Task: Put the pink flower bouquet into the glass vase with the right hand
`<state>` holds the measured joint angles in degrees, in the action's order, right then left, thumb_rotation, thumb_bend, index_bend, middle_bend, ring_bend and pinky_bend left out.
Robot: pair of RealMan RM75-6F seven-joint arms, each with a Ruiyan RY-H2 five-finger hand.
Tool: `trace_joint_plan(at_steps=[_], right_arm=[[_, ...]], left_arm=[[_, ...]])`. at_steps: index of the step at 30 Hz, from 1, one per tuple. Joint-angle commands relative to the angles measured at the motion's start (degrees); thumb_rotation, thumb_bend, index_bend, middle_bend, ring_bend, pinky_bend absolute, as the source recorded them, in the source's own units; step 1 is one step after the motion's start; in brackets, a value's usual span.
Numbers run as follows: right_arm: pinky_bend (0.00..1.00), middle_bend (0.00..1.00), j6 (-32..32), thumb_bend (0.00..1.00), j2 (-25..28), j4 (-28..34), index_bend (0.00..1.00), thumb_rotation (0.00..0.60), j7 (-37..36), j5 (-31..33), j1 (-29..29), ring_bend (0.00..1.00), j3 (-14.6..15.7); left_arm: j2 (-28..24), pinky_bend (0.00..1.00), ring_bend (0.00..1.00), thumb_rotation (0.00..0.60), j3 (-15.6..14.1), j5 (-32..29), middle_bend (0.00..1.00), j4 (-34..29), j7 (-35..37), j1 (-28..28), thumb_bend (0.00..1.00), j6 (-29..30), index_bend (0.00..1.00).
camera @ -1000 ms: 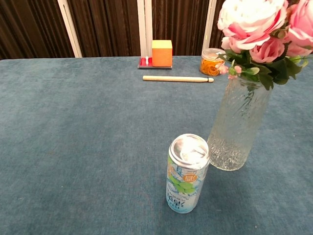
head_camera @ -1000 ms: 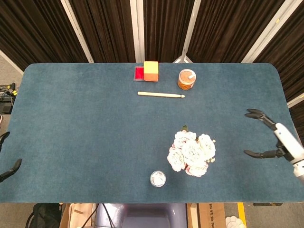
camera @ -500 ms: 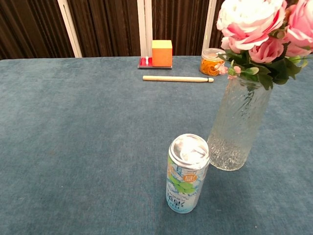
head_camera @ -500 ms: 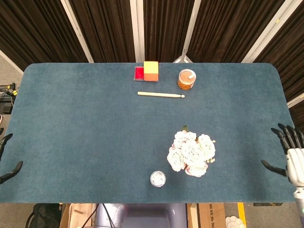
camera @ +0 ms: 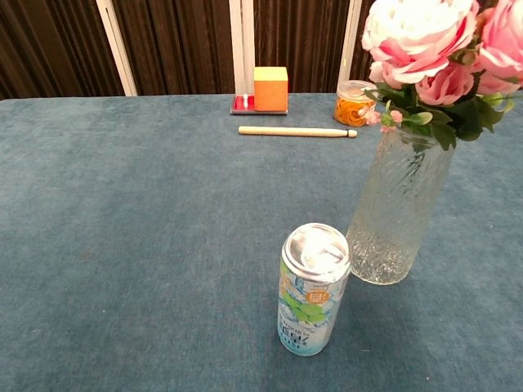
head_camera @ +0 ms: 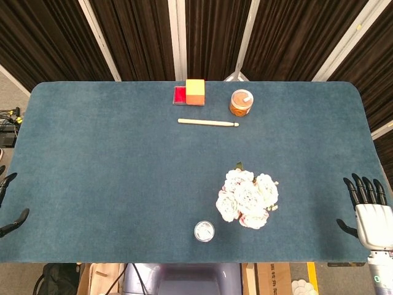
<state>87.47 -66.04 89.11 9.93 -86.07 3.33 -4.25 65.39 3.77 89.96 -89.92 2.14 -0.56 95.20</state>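
The pink flower bouquet (camera: 433,49) stands upright in the glass vase (camera: 398,211). From above, in the head view, only its pale blooms (head_camera: 248,198) show and they hide the vase. My right hand (head_camera: 368,216) is at the table's right front corner, well away from the bouquet, fingers spread and holding nothing. Only the dark fingertips of my left hand (head_camera: 8,206) show at the left front edge, spread apart with nothing between them. Neither hand appears in the chest view.
A drink can (camera: 313,288) stands just left of the vase, nearer the front; from above its top (head_camera: 204,231) shows. At the back lie a wooden stick (head_camera: 208,123), an orange cube on a red block (head_camera: 195,92) and an orange-filled jar (head_camera: 241,102).
My right hand has drawn back from right of the bouquet towards the table's right front corner and turned its back upward. The bouquet, vase and left hand stay still.
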Motion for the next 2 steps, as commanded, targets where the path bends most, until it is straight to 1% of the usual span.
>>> trace_joint_plan(at_steps=[1, 2], right_arm=[[0.0, 0.07, -0.06, 0.13, 0.1, 0.29, 0.11, 0.6, 0.04, 0.43, -0.12, 0.04, -0.06], [0.0, 0.07, -0.19, 0.13, 0.18, 0.4, 0.11, 0.6, 0.13, 0.66, -0.11, 0.04, -0.12]], left_arm=[[-0.07, 0.08, 0.0, 0.6, 0.06, 0.05, 0.0, 0.12, 0.11, -0.02, 0.32, 0.08, 0.14], [-0.07, 0.08, 0.0, 0.6, 0.08, 0.0, 0.0, 0.17, 0.2, -0.07, 0.32, -0.01, 0.14]])
